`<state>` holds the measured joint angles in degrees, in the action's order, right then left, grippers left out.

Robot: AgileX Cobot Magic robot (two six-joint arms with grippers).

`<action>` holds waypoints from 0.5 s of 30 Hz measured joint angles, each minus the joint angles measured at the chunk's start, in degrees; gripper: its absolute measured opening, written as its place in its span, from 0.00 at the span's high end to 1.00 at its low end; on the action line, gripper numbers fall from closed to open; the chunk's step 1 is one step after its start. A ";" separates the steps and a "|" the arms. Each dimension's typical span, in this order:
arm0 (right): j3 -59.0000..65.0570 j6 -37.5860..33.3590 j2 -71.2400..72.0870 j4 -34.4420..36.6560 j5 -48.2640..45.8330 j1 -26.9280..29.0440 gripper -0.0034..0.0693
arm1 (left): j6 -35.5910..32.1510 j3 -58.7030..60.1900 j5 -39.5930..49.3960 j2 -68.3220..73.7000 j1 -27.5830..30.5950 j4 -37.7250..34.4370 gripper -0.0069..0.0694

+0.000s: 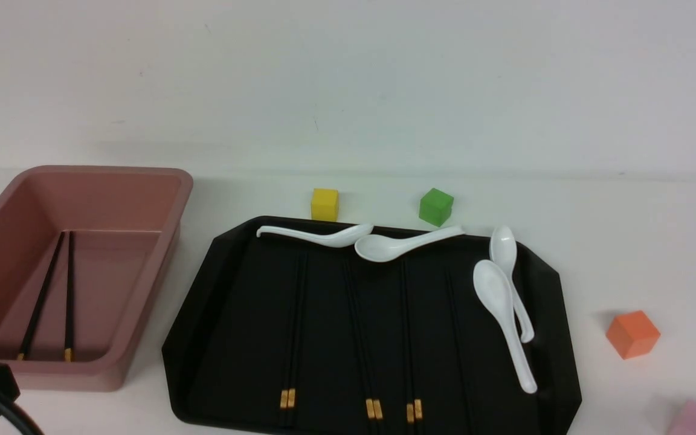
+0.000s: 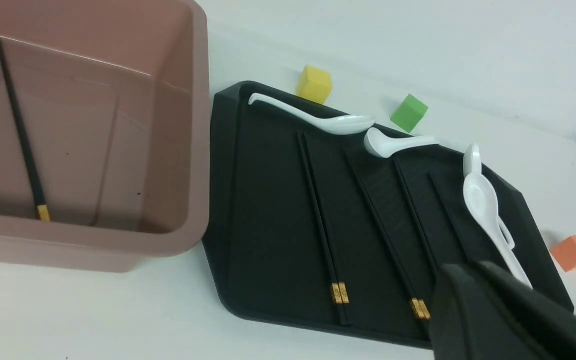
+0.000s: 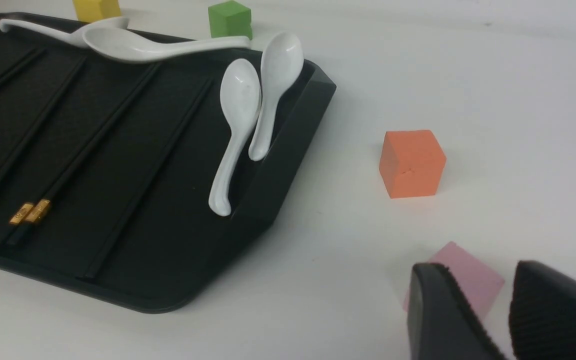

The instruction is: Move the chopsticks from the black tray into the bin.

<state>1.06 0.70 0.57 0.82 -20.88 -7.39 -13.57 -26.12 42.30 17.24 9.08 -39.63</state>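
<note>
Chopsticks (image 1: 287, 398) lay in 2 places: 1 pair (image 1: 69, 296) rested on the floor of the bin (image 1: 100, 171), gold-banded ends toward 6 o'clock and the 2 sticks spreading slightly apart at that end, while 3 more pairs lay on the black tray (image 1: 233, 314), running roughly from 12 to 6 o'clock with their bands near the tray's 6 o'clock rim. A 4th dark line lay beside them toward 3 o'clock; its banded end could not be seen. The bin stood just beside the tray at its 9 o'clock side, on the white table (image 1: 626, 241). 4 white spoons (image 1: 384, 246) sat on the tray, 2 along its 12 o'clock edge and 2 side by side near its 2 o'clock corner, one handle reaching toward 5 o'clock. Off the tray, a yellow cube (image 1: 324, 204) stood at 12 o'clock, a green cube (image 1: 435, 206) at about 1 o'clock, an orange cube (image 1: 632, 334) at 3 o'clock and a pink cube (image 1: 695, 420) at about 4 o'clock. The left gripper (image 2: 460, 280) had its fingers pressed together with nothing between them — in its wrist view it overlapped the tray near the banded ends. The right gripper (image 3: 478, 280) hung over bare table by the pink cube, fingers spread apart — nothing was held.
</note>
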 joint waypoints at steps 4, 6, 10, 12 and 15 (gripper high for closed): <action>0.00 0.00 0.00 0.00 0.00 0.00 0.62 | -0.27 0.00 -0.23 0.00 0.00 0.33 0.93; 0.00 0.00 0.00 0.00 0.00 0.00 0.62 | -0.40 0.00 -1.35 0.00 0.00 1.29 0.93; 0.00 0.00 0.00 0.00 0.00 0.00 0.62 | -0.40 0.00 -3.32 0.00 0.00 2.09 0.93; 0.00 0.00 0.00 0.00 0.00 0.00 0.62 | -0.40 0.35 -5.74 -0.06 0.00 2.17 0.93; 0.00 0.00 0.00 0.00 0.00 0.00 0.62 | -0.20 2.50 -9.63 -0.75 0.00 3.33 0.92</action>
<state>1.06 0.70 0.57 0.82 -20.88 -7.39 -13.77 -23.62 32.67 16.49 9.08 -36.30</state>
